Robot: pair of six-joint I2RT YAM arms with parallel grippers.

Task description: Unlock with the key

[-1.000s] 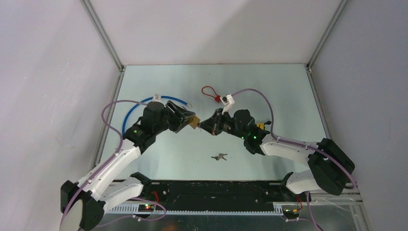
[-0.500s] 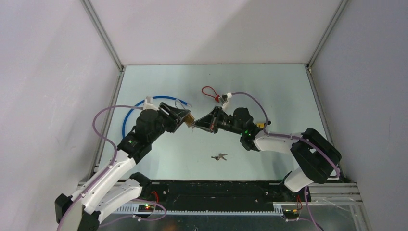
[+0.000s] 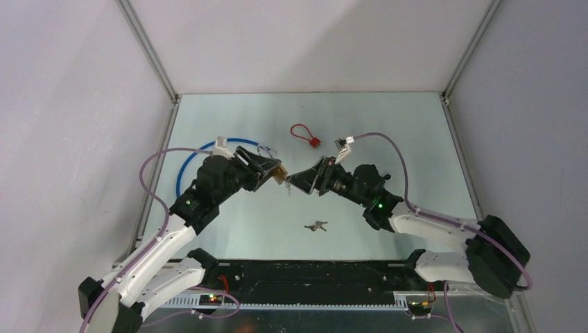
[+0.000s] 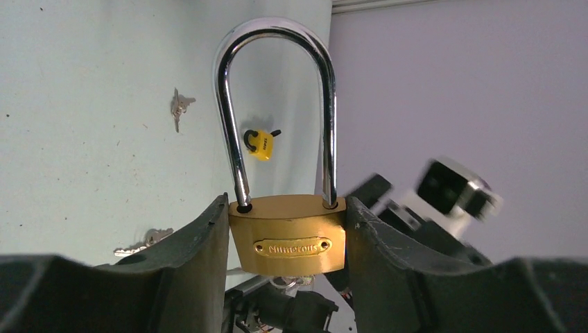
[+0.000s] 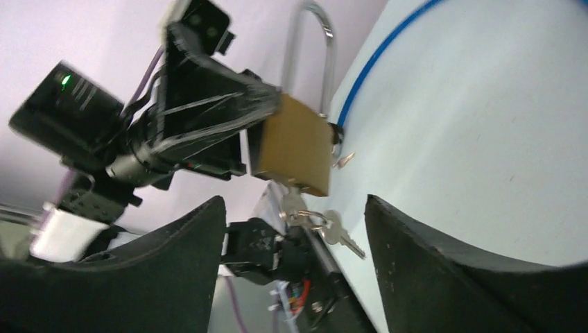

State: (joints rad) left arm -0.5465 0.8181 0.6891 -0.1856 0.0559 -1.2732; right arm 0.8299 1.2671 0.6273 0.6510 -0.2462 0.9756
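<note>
A brass padlock [image 4: 288, 243] with a long steel shackle [image 4: 229, 104] is clamped by its sides in my left gripper [image 4: 286, 205], held above the table [image 3: 416, 139]. Both shackle legs sit in the body. A key [image 5: 295, 198] sticks in the padlock's [image 5: 295, 146] underside, and its ring with a spare key [image 5: 333, 229] hangs below. My right gripper [image 5: 295, 202] stands open just short of that key, touching nothing. In the top view the two grippers meet nose to nose, the left [image 3: 276, 172] and the right [image 3: 299, 182].
A loose bunch of keys [image 3: 317, 225] lies on the table in front of the grippers. A red cable lock [image 3: 305, 134] lies further back, a blue cable loop [image 3: 186, 166] lies under the left arm, and a small yellow padlock [image 4: 261, 144] shows in the left wrist view.
My right gripper has opened, let go of the key and drawn back slightly to the right. The key stays in the padlock, which the left gripper still holds.
</note>
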